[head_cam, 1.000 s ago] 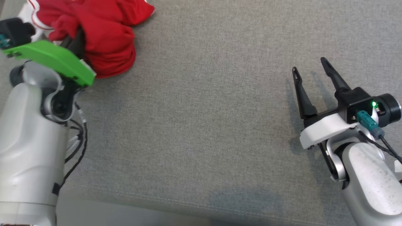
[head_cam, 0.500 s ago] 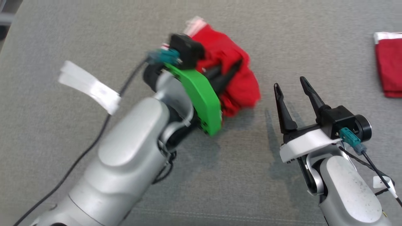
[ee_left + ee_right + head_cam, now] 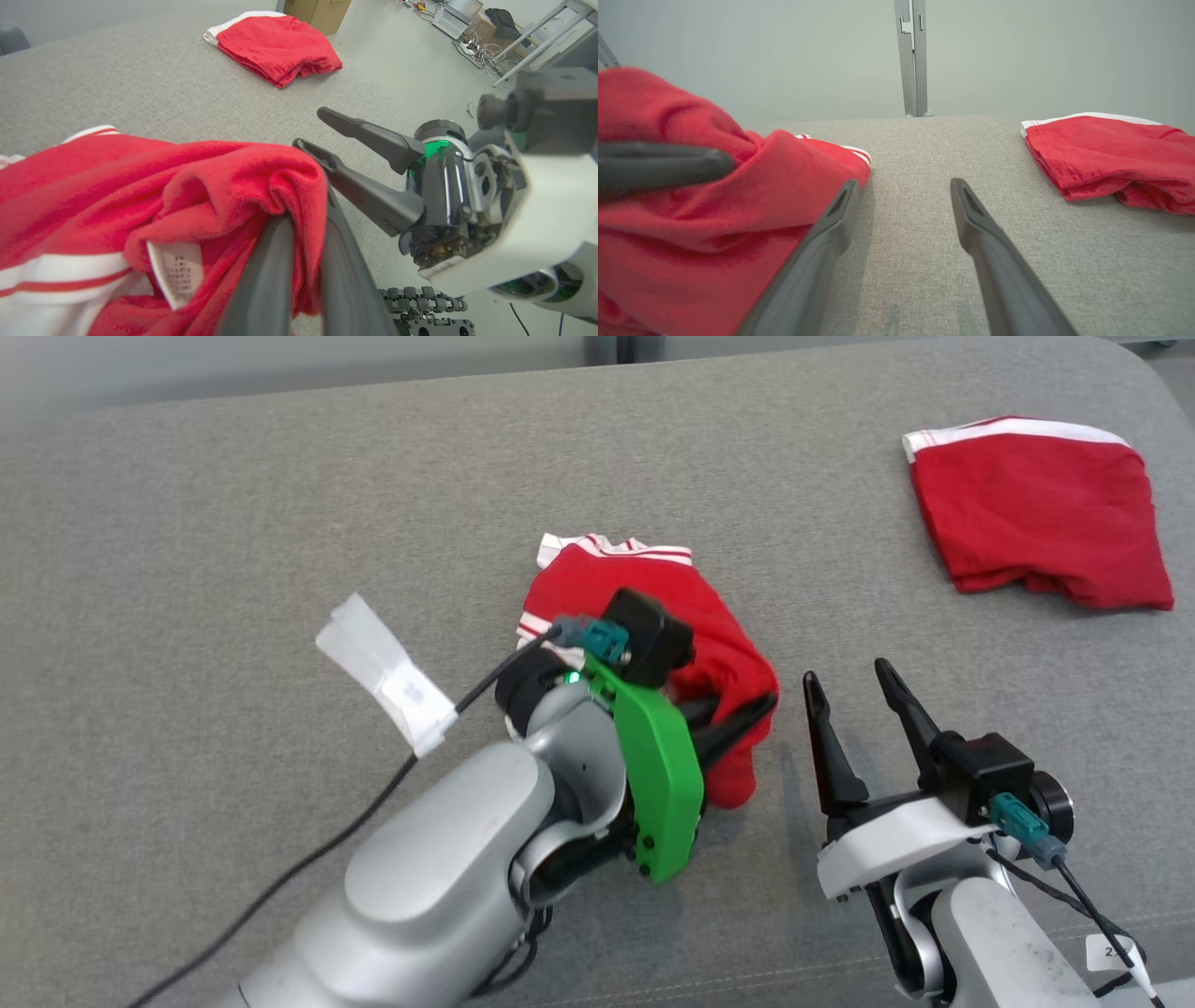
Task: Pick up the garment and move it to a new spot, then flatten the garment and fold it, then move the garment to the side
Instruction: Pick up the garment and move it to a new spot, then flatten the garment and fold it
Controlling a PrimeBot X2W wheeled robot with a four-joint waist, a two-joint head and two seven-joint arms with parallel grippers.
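Note:
The garment (image 3: 644, 593) is a crumpled red piece with white stripes, bunched in the middle of the grey surface (image 3: 233, 523). My left gripper (image 3: 758, 711), on the arm with the green plate, is shut on a fold at its right edge. In the left wrist view the fingers (image 3: 275, 270) pinch red cloth (image 3: 140, 196) beside a white label. My right gripper (image 3: 845, 683) stands open just right of the garment, nothing between its fingers (image 3: 831, 233); the garment (image 3: 691, 224) is just left of its left finger, not touching it.
A second red garment (image 3: 1036, 513) lies folded at the back right, also visible from both wrists (image 3: 275, 42) (image 3: 1111, 154). A white tape tag (image 3: 383, 672) hangs on my left arm's cable. A cardboard box (image 3: 317, 11) and floor clutter lie beyond the surface's edge.
My left arm has carried the garment from the far left to the middle, beside the right gripper. The head camera turned, bringing the second garment into view.

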